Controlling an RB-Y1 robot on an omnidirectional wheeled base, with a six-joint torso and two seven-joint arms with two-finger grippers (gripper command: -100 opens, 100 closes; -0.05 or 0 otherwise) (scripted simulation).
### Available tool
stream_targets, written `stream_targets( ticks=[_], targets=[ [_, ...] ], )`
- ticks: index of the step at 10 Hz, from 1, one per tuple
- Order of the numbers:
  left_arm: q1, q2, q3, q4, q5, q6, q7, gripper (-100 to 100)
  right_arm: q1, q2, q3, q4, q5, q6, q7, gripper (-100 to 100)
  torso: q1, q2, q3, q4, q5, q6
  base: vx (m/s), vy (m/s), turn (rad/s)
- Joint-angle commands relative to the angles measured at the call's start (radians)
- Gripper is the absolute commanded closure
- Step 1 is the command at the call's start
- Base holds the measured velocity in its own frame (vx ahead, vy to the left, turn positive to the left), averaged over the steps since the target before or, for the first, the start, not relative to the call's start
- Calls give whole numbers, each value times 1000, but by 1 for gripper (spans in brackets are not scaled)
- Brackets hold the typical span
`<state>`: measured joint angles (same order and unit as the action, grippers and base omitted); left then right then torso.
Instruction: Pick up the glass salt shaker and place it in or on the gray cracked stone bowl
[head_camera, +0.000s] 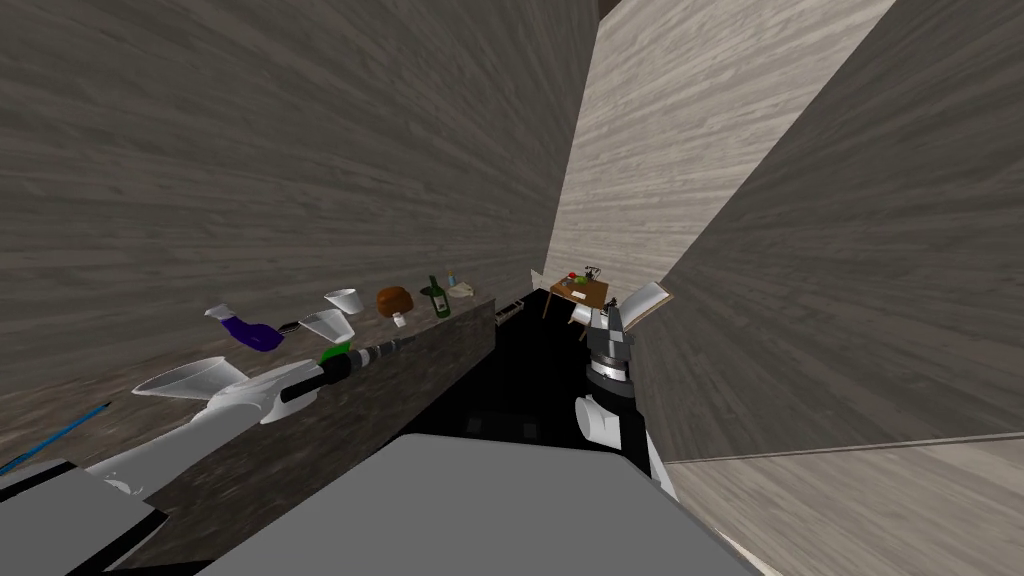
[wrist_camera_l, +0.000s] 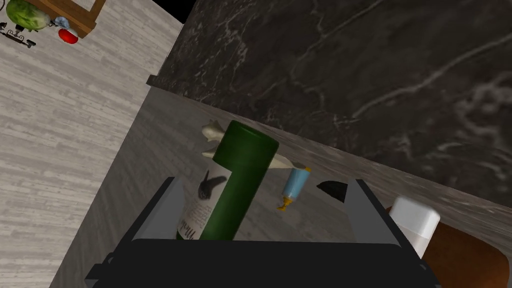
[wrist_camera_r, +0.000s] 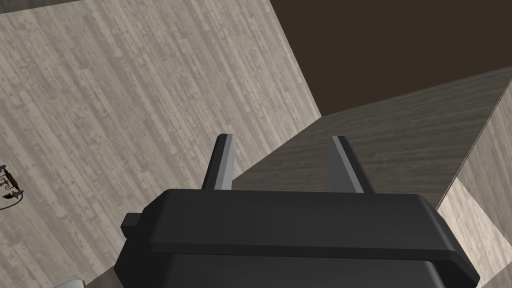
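The green bottle (wrist_camera_l: 235, 190) loses its lower part behind the dark body of the left end effector (wrist_camera_l: 265, 181). A cream, bone-like thing (wrist_camera_l: 212, 132) behind the bottle is half covered by it, its shape unclear. Beside the bottle, a brown thing behind a small white-capped shaker is cut by the end effector and the picture's edge. In the head view, the small pale blue bottle (head_camera: 451, 280) just behind the green one is too small to read. Far beyond the bottle, things on a small wooden table (head_camera: 590, 292) are too small to name. Down the counter (head_camera: 455, 335) from the bottle, a blue rod (head_camera: 60, 432) runs off the edge.
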<state>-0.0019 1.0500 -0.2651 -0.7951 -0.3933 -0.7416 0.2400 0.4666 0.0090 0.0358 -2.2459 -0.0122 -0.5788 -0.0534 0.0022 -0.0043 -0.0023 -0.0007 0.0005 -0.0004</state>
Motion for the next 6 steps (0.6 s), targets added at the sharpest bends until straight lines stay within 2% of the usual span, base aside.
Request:
stream_targets(
  ticks=[1,2,3,4,6],
  targets=[
    [-26,18,-3,50,-29,6,14,-100,0,0,0,0,0,0,0,0,0,0,0,0,0,0,69,48,-117],
    [-26,18,-3,67,-29,6,14,-100,0,0,0,0,0,0,0,0,1,-1,0,0,0,0,69,51,-59],
    [-38,37,-3,106,-51,14,26,-100,0,0,0,0,0,0,0,0,1,-1,-1,0,0,0,74,57,-92],
    [-38,37,-3,106,-51,14,26,-100,0,0,0,0,0,0,0,0,1,-1,-1,0,0,0,63,50,-57],
    [-58,70,-5,174,-90,29,48,-100,0,0,0,0,0,0,0,0,1,-1,-1,0,0,0,79,61,-124]
  ],
)
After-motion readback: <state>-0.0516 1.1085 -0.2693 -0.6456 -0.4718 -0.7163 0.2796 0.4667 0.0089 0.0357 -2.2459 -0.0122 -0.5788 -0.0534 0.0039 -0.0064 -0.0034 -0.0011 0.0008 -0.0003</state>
